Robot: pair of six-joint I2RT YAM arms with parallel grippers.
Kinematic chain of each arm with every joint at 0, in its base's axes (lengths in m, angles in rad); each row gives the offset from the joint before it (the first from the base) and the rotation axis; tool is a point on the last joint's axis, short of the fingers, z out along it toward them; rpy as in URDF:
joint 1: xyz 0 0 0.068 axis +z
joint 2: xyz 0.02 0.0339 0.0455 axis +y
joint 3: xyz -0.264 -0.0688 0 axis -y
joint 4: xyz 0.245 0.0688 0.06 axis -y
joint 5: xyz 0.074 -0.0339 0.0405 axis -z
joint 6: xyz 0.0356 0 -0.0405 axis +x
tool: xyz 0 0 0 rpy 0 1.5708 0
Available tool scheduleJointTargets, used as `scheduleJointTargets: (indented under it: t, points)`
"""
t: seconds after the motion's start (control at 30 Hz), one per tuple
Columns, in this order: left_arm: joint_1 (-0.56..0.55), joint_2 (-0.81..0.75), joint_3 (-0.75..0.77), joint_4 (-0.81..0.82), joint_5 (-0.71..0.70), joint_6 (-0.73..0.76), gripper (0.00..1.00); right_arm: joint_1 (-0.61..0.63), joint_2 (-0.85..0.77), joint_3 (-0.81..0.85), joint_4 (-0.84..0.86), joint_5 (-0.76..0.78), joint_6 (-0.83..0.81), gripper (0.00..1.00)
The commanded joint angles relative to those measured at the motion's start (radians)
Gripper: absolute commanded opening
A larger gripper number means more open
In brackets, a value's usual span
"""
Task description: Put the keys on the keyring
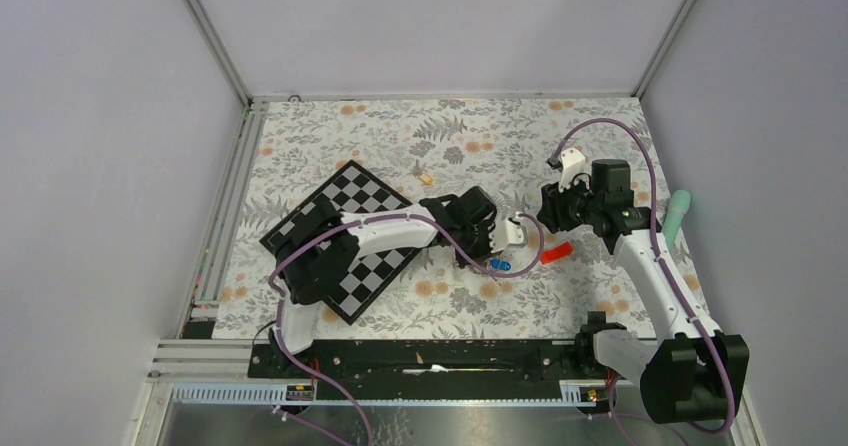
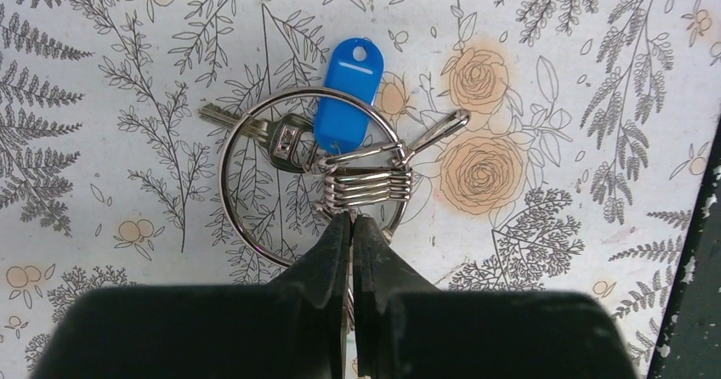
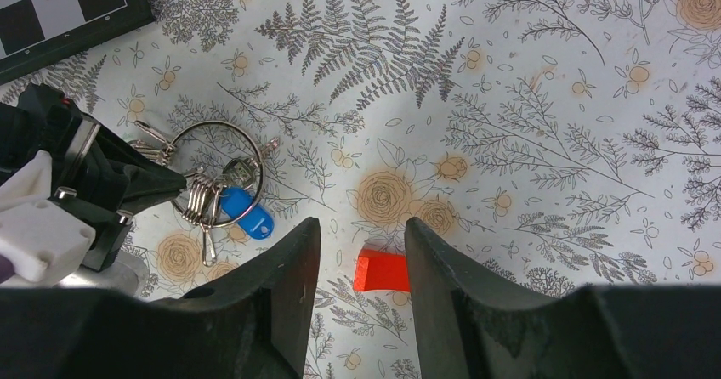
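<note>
On the floral white tablecloth (image 1: 560,146), the left gripper (image 2: 350,226) is clamped on the thin round silver split keyring (image 2: 220,171), likely steadying it; the right gripper (image 3: 361,223) hangs spread (empty). A slim silver key (image 2: 255,128) and blue tag (image 2: 347,94) overlap the ring.

left pincer (image 2: 351,223) pressed closed, right pincer (image 3: 358,229) spread apart, both angled downward

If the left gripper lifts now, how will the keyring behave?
Thin metal keyring: probably stiff, light. Key and blue tag look loose on it, likely to swing. Smooth wire may slip in the shut left gripper.
</note>
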Motion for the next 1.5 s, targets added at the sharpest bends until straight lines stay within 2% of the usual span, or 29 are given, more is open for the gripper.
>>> scheduleJointTargets:
  t: [0.0,0.43,0.6,0.8,0.97,1.17,1.3,1.47]
  points:
    - [0.016,-0.029,0.053,-0.001,0.069,0.000,0.00,-0.005,-0.017,0.008,0.003,-0.031,-0.012,0.48]
    - [0.134,-0.148,0.130,-0.124,0.363,0.029,0.00,-0.005,-0.051,0.027,-0.023,-0.140,-0.051,0.49]
    - [0.169,-0.220,0.148,-0.133,0.465,0.027,0.00,-0.004,-0.054,0.065,-0.042,-0.285,-0.062,0.49]
    - [0.221,-0.292,0.147,-0.084,0.613,-0.061,0.00,-0.004,-0.026,0.139,-0.049,-0.537,-0.087,0.51]
    - [0.271,-0.354,0.089,0.084,0.712,-0.243,0.00,-0.002,-0.001,0.171,-0.006,-0.720,-0.101,0.51]
    - [0.318,-0.389,0.012,0.380,0.746,-0.602,0.00,0.012,0.023,0.145,0.153,-0.834,-0.019,0.51]
    - [0.326,-0.388,-0.024,0.499,0.727,-0.734,0.00,0.043,0.039,0.115,0.304,-0.861,0.080,0.50]
    - [0.326,-0.375,-0.059,0.591,0.705,-0.828,0.00,0.106,0.032,0.087,0.378,-0.810,0.107,0.50]
